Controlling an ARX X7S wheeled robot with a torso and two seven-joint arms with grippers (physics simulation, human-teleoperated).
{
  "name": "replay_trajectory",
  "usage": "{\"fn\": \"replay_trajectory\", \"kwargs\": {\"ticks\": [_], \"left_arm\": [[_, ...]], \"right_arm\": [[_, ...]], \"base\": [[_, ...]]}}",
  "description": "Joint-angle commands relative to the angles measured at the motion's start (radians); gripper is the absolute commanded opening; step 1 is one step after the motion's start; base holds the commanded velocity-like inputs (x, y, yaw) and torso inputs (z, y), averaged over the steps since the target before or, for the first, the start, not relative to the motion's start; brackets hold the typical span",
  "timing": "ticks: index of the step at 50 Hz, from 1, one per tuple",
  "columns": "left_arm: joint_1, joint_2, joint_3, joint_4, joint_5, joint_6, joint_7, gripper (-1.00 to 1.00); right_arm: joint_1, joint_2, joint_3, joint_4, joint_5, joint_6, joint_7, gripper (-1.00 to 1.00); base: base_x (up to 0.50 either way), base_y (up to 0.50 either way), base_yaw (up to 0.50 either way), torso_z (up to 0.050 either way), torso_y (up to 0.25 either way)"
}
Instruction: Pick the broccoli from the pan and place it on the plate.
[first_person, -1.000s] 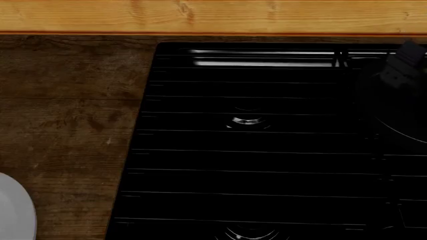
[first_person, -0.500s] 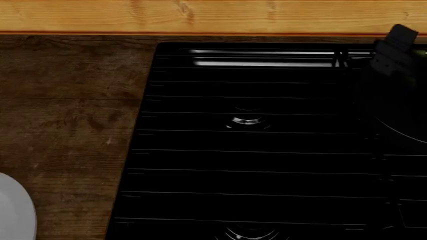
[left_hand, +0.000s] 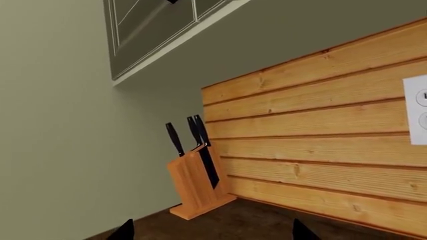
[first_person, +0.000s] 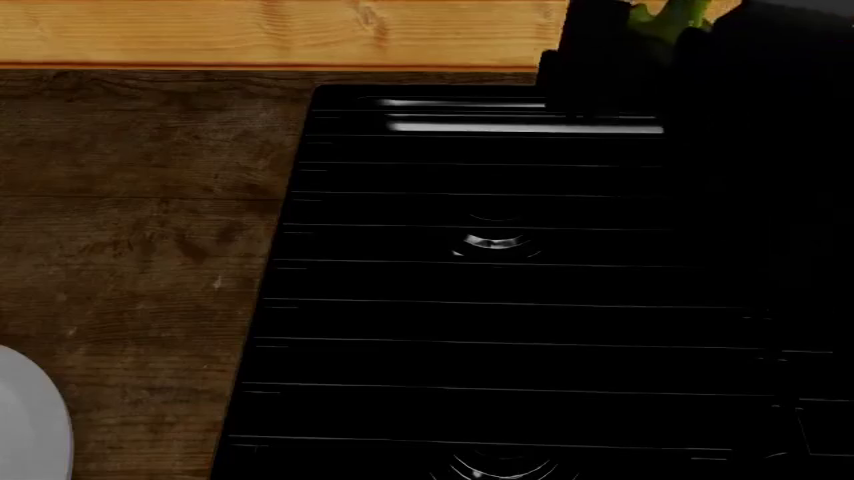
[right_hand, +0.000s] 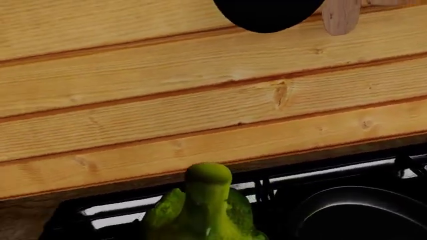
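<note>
Broccoli (right_hand: 203, 210): lifted clear of the pan, seen close against the lower edge of the right wrist view; in the head view only a scrap of green (first_person: 671, 14) shows at the top edge, above the stove's back rim.
Long axis of broccoli: runs from the lumpy yellow-green head to the paler stalk; in the right wrist view the rounded stalk end stands toward the wooden wall, the head toward the camera.
Right gripper (first_person: 627, 45): a dark mass at the upper right of the head view, closed around the broccoli; the fingers themselves are lost in shadow.
Left gripper (left_hand: 210, 235): two dark fingertips at the edge of the left wrist view, set well apart, nothing between them.
Pan (right_hand: 363, 212): round, black and glossy, on the stove beside and beyond the broccoli in the right wrist view.
Plate (first_person: 30, 425): white, only its rim showing at the lower left of the head view, on the dark wooden counter (first_person: 134, 220), well apart from the broccoli.
Stove (first_person: 494, 300): black, with thin grate lines and a burner cap at its centre.
Knife block (left_hand: 197, 187): pale wood, black handles, standing against the plank wall (left_hand: 320, 145).
</note>
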Motion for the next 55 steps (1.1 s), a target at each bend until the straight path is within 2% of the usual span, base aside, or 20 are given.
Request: {"fn": "replay_trajectory", "kwargs": {"ticks": [1, 16, 27, 39, 45, 55], "left_arm": [[0.001, 0.016, -0.002, 0.000, -0.012, -0.001, -0.004, 1.00], [0.042, 0.027, -0.076, 0.000, -0.025, -0.001, 0.026, 1.00], [0.116, 0.032, -0.205, 0.000, -0.069, -0.001, 0.048, 1.00], [0.177, 0.049, -0.300, 0.000, -0.063, -0.001, 0.099, 1.00], [0.219, 0.064, -0.377, 0.000, -0.046, -0.001, 0.160, 1.00], [0.263, 0.088, -0.455, 0.000, -0.006, -0.001, 0.247, 1.00]], "right_arm": [[-0.062, -0.052, -0.028, -0.287, 0.111, 0.070, 0.009, -1.00], [-0.084, -0.204, -0.122, -0.429, 0.166, 0.075, 0.038, -1.00], [-0.088, -0.402, -0.256, -0.376, 0.090, 0.037, -0.051, -1.00], [-0.077, -0.525, -0.374, -0.298, 0.049, -0.010, -0.102, -1.00], [0.001, -0.533, -0.539, -0.264, 0.117, -0.138, -0.078, -1.00], [0.194, -0.534, -0.884, -0.249, 0.286, -0.468, -0.042, -1.00]], "base": [[0.00, 0.00, 0.00, 0.000, 0.000], [0.00, 0.00, 0.00, 0.000, 0.000], [0.00, 0.00, 0.00, 0.000, 0.000], [0.00, 0.00, 0.00, 0.000, 0.000], [0.00, 0.00, 0.00, 0.000, 0.000], [0.00, 0.00, 0.00, 0.000, 0.000]]}}
